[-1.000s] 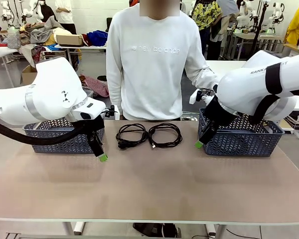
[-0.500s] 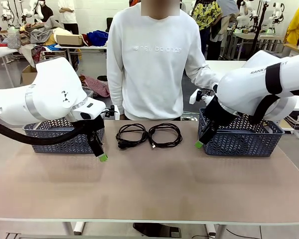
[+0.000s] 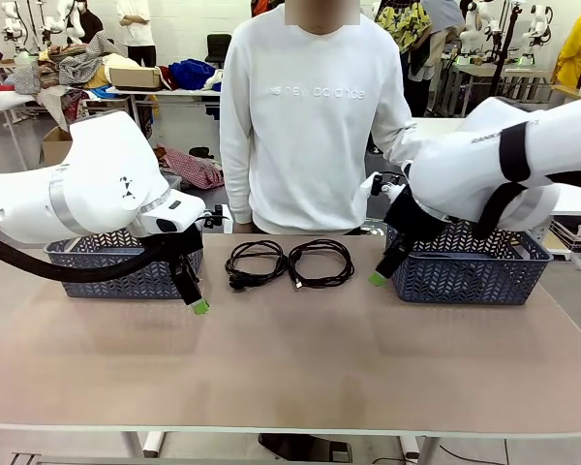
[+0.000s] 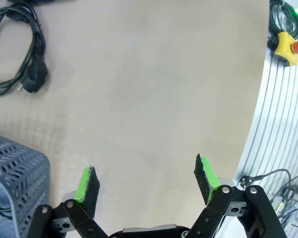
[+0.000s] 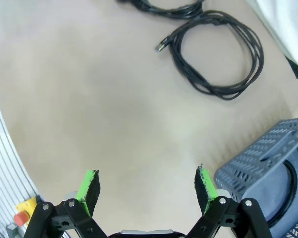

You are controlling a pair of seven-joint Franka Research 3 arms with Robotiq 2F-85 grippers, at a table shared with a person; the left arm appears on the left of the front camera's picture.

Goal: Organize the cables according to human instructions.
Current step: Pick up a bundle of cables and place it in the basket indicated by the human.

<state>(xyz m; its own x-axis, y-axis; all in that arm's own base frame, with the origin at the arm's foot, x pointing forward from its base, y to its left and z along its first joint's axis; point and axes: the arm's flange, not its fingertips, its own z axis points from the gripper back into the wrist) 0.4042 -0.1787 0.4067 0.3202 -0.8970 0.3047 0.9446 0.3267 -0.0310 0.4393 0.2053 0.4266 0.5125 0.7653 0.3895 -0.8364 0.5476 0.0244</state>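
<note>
Two coiled black cables lie side by side at the far middle of the table, a left cable (image 3: 255,263) and a right cable (image 3: 321,262). In the left wrist view the left cable (image 4: 15,49) sits at the top left with its plug toward me. The right wrist view has the right cable (image 5: 218,54) at the top. My left gripper (image 3: 199,307) hangs open just left of the coils, nothing between its pads (image 4: 88,183). My right gripper (image 3: 379,279) hovers open to the right of the coils, empty, its pads (image 5: 204,182) wide apart.
A blue-grey basket (image 3: 126,262) stands at the far left behind my left arm, and another basket (image 3: 470,266) at the far right, with something black coiled inside it (image 5: 288,183). A person in a white sweatshirt (image 3: 310,116) stands behind the table. The table's near half is bare.
My right arm has shifted slightly left, toward the cables. The person has stepped a little to the right. My left arm has not moved.
</note>
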